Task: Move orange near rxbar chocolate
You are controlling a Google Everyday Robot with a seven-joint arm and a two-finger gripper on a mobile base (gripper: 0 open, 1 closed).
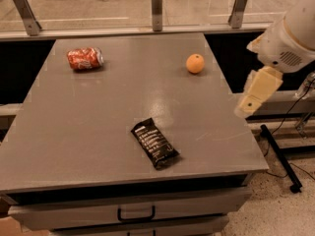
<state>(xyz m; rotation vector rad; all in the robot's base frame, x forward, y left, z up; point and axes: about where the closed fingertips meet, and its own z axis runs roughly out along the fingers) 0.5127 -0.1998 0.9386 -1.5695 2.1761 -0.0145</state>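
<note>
The orange (195, 63) is a small round fruit sitting on the grey table (98, 117) at its far right. The rxbar chocolate (154, 143) is a flat black wrapper with white lettering, lying at an angle near the table's front centre. My gripper (254, 98) hangs at the end of the white arm (288, 38), over the table's right edge. It is to the right of the orange, nearer the front, and touches nothing. The orange and the bar lie well apart.
A crushed red soda can (85, 58) lies on its side at the table's far left. A metal rail with posts (156, 9) runs behind the table. A drawer with a handle (135, 214) is below the front edge. Cables and a dark stand leg (280, 156) lie on the floor at right.
</note>
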